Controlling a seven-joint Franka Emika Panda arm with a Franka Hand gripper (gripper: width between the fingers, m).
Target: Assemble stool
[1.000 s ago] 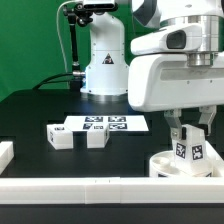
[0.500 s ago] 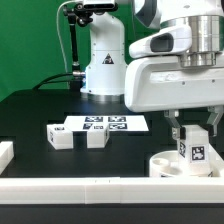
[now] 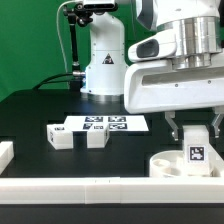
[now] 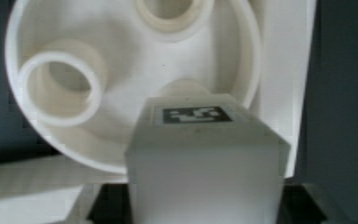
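Aside, two legs (image 3: 59,135) by marker board (image 3: 110,124); hand (image 3: 195,138) grips third leg (image 3: 196,153)

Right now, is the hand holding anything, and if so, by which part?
Yes. The hand holds a white stool leg, clamped near its upper end between the two fingers. The leg's tagged lower end sticks out toward the round seat.
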